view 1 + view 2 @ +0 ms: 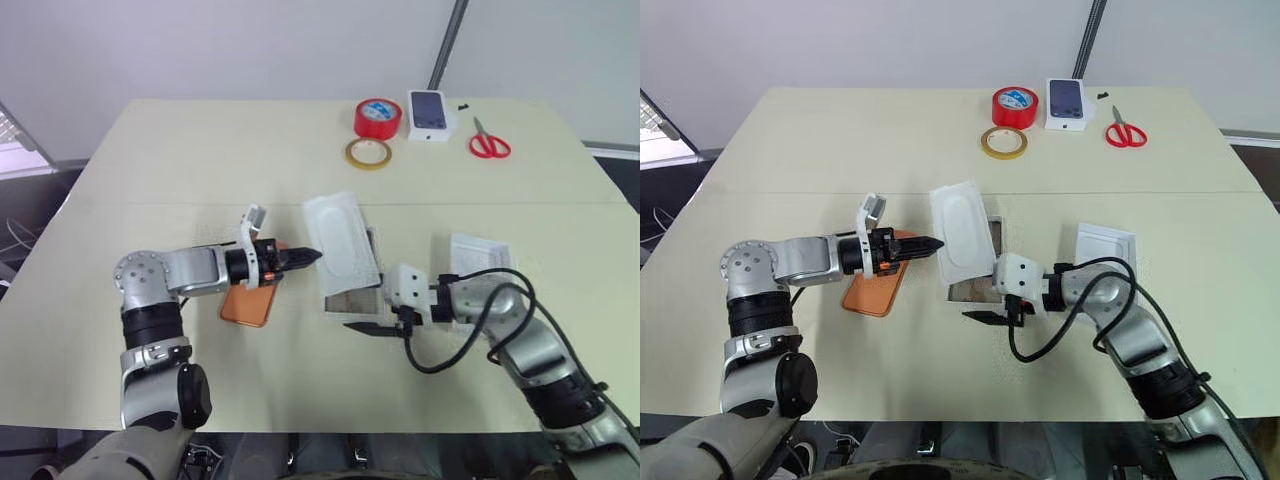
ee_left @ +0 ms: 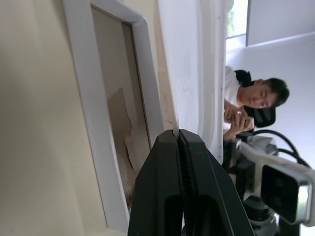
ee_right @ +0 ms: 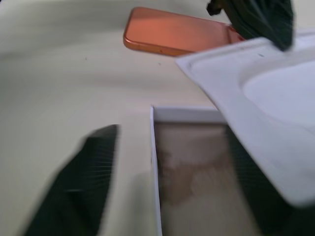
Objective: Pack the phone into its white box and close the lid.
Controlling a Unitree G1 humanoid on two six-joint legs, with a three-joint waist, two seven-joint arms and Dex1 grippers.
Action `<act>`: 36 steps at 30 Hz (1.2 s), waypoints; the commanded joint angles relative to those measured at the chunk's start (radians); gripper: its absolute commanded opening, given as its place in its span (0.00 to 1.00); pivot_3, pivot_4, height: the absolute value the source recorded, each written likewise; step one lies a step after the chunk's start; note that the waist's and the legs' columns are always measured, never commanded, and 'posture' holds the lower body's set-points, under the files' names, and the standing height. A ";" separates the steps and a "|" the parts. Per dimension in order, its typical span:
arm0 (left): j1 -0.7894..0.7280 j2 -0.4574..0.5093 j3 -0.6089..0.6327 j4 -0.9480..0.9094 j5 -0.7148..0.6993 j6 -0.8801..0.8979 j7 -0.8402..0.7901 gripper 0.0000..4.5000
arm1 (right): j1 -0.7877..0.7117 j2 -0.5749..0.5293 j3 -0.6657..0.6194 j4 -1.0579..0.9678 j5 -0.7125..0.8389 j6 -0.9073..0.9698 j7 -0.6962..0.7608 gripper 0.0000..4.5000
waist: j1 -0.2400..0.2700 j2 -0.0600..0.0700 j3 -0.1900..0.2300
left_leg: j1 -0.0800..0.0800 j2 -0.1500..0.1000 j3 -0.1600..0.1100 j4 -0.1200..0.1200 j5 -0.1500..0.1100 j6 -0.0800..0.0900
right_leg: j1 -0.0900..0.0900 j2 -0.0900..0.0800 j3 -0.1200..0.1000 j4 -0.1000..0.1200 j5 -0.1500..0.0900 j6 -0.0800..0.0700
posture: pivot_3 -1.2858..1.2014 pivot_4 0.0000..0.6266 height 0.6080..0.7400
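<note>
Your left gripper [image 1: 312, 256] is pinched tight on the edge of a thin white insert [image 1: 343, 240] with an oval dip in it. It holds the insert up at a tilt, so the insert leans over the white box [image 1: 352, 297]. In the left wrist view you see the two black fingers [image 2: 170, 162] pressed together on that thin white edge, with the box wall right beside them.

The white box sits on the table [image 1: 200, 160] near the middle, partly hidden under the tilted insert. Its brownish floor shows, and no phone lies on the part you can see.

The phone [image 1: 248, 304] lies flat on the table, just under your left arm, beside the box. It is orange, and nothing grips it.

Your right gripper [image 1: 375, 328] hangs just at the near corner of the box. Its fingers are spread wide apart and hold nothing. In the right wrist view one dark finger [image 3: 81, 187] is over the bare table and the other is over the box floor, so they straddle the box wall.

The lid [image 1: 479, 255] rests on the table behind your right arm, well apart from the phone.

At the far side of the table you see a red tape roll [image 1: 377, 118], a yellow tape ring [image 1: 368, 153], a small white box with a phone picture [image 1: 429, 114] and red scissors [image 1: 489, 142].

A person [image 2: 248, 105] shows in the left wrist view, past the insert.
</note>
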 commanded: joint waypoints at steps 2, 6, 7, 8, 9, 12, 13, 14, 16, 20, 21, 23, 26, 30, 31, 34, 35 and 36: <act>0.019 0.020 -0.022 -0.042 0.000 0.008 -0.050 0.00 | 0.115 -0.152 -0.211 -0.066 0.096 0.011 0.059 0.99 | 0.003 0.000 0.000 | 0.000 0.000 0.000 0.000 0.000 0.000 | 0.000 0.000 0.000 0.000 0.000 0.000 | 0.52 0.24 1.00; 0.035 0.024 -0.059 -0.050 0.032 -0.003 -0.082 0.00 | 0.149 -0.214 -0.286 0.021 0.080 -0.055 0.060 0.99 | -0.001 -0.001 0.001 | 0.000 0.000 0.000 0.000 0.000 0.000 | 0.001 0.000 0.000 -0.001 0.000 0.000 | 0.52 0.24 1.00; 0.037 0.024 -0.065 -0.049 0.042 -0.011 -0.089 0.00 | 0.147 -0.216 -0.294 0.040 0.073 -0.070 0.056 0.99 | -0.002 -0.001 0.001 | 0.001 0.000 0.000 -0.001 0.000 0.000 | 0.001 0.000 0.000 -0.001 0.000 0.000 | 0.52 0.24 1.00; 0.036 0.023 -0.070 -0.042 0.053 -0.016 -0.096 0.00 | 0.135 -0.209 -0.299 0.062 0.063 -0.086 0.040 0.99 | -0.003 -0.001 0.001 | 0.001 0.000 0.000 -0.001 0.000 0.000 | 0.001 0.000 0.000 -0.001 0.000 0.000 | 0.52 0.24 1.00; 0.033 0.021 -0.078 -0.035 0.069 -0.030 -0.102 0.00 | 0.124 -0.200 -0.301 0.076 0.063 -0.093 0.031 0.99 | -0.004 -0.001 0.001 | 0.001 0.000 0.000 -0.001 0.000 0.000 | 0.001 0.000 0.000 -0.001 0.000 0.000 | 0.52 0.24 1.00; 0.016 0.011 -0.101 -0.017 0.100 -0.038 -0.129 0.00 | 0.100 -0.175 -0.280 0.096 0.051 -0.118 0.005 0.99 | -0.003 -0.001 0.001 | 0.001 0.000 0.000 -0.001 0.000 0.000 | 0.001 0.000 0.000 -0.001 0.000 0.000 | 0.52 0.24 1.00; 0.014 0.012 -0.109 -0.016 0.108 -0.034 -0.144 0.00 | 0.097 -0.168 -0.272 0.096 0.047 -0.120 -0.001 0.99 | -0.002 -0.001 0.001 | 0.001 0.000 0.000 -0.001 0.000 0.000 | 0.001 0.000 0.000 -0.001 0.000 0.000 | 0.52 0.24 1.00; 0.013 0.016 -0.125 -0.025 0.125 -0.042 -0.159 0.00 | 0.095 -0.162 -0.266 0.096 0.043 -0.124 -0.004 0.99 | 0.000 -0.001 0.001 | 0.001 0.000 0.000 -0.001 0.000 0.000 | 0.001 0.000 0.000 -0.001 0.000 0.000 | 0.52 0.24 1.00; 0.001 0.017 -0.130 -0.016 0.142 -0.049 -0.176 0.07 | 0.093 -0.156 -0.259 0.099 0.035 -0.136 -0.008 1.00 | 0.002 -0.001 0.001 | 0.000 0.000 0.000 -0.001 0.000 0.000 | 0.001 0.000 0.000 -0.001 0.000 0.000 | 0.52 0.24 1.00; -0.019 0.025 -0.143 -0.002 0.175 -0.070 -0.220 0.43 | 0.078 -0.155 -0.258 0.118 0.037 -0.146 -0.006 1.00 | 0.002 -0.001 0.001 | 0.000 0.000 0.000 0.000 0.000 0.000 | 0.001 0.000 0.000 -0.001 0.000 0.000 | 0.52 0.24 1.00; -0.024 0.025 -0.143 0.004 0.184 -0.074 -0.226 0.54 | 0.074 -0.155 -0.257 0.122 0.039 -0.147 -0.004 1.00 | 0.002 -0.001 0.001 | 0.000 0.000 0.000 0.000 0.000 0.000 | 0.001 0.000 0.000 -0.001 0.000 0.000 | 0.52 0.24 1.00; -0.034 0.032 -0.147 -0.003 0.194 -0.076 -0.251 0.77 | 0.055 -0.143 -0.257 0.132 0.045 -0.145 -0.012 1.00 | 0.001 -0.001 0.001 | 0.000 0.000 0.000 -0.001 0.000 0.000 | 0.001 0.000 0.000 -0.001 0.000 0.000 | 0.52 0.24 1.00; -0.050 0.026 -0.117 -0.019 0.203 -0.127 -0.266 0.99 | 0.020 -0.117 -0.254 0.125 0.070 -0.125 -0.022 1.00 | -0.002 -0.001 0.001 | 0.000 0.000 0.000 -0.001 0.000 0.000 | 0.001 0.000 0.000 -0.001 0.000 0.000 | 0.52 0.24 1.00; 0.001 0.133 -0.229 -0.149 0.301 -0.235 -0.377 1.00 | -0.071 -0.027 -0.261 0.089 0.155 -0.022 -0.082 0.87 | -0.013 -0.002 0.002 | 0.000 0.000 0.000 -0.001 0.001 -0.001 | 0.000 0.000 0.000 -0.001 0.000 0.000 | 0.52 0.24 1.00; 0.026 0.156 -0.250 -0.179 0.339 -0.300 -0.410 1.00 | -0.089 -0.005 -0.253 0.074 0.181 0.012 -0.089 0.82 | -0.019 -0.002 0.001 | 0.000 0.000 0.000 -0.001 0.001 -0.002 | 0.000 0.001 0.000 0.000 0.000 0.000 | 0.52 0.24 1.00; 0.113 0.226 -0.288 -0.250 0.454 -0.534 -0.542 1.00 | -0.115 0.055 -0.184 0.058 0.125 -0.003 -0.131 0.47 | -0.021 -0.001 0.001 | 0.001 0.000 0.000 -0.003 0.001 -0.002 | 0.000 0.000 0.000 0.000 0.000 0.000 | 0.52 0.24 1.00; 0.141 0.257 -0.300 -0.258 0.498 -0.615 -0.594 1.00 | -0.125 0.082 -0.148 0.066 0.089 -0.018 -0.153 0.36 | -0.023 -0.001 0.001 | 0.001 0.000 0.000 -0.003 0.001 -0.002 | 0.000 0.000 0.000 -0.001 0.000 0.000 | 0.52 0.24 1.00; 0.165 0.288 -0.307 -0.257 0.527 -0.675 -0.650 1.00 | -0.133 0.102 -0.109 0.077 0.046 -0.032 -0.173 0.25 | -0.025 -0.001 0.001 | 0.001 0.000 0.000 -0.003 0.001 -0.002 | 0.000 0.000 0.000 -0.001 0.000 0.000 | 0.52 0.24 1.00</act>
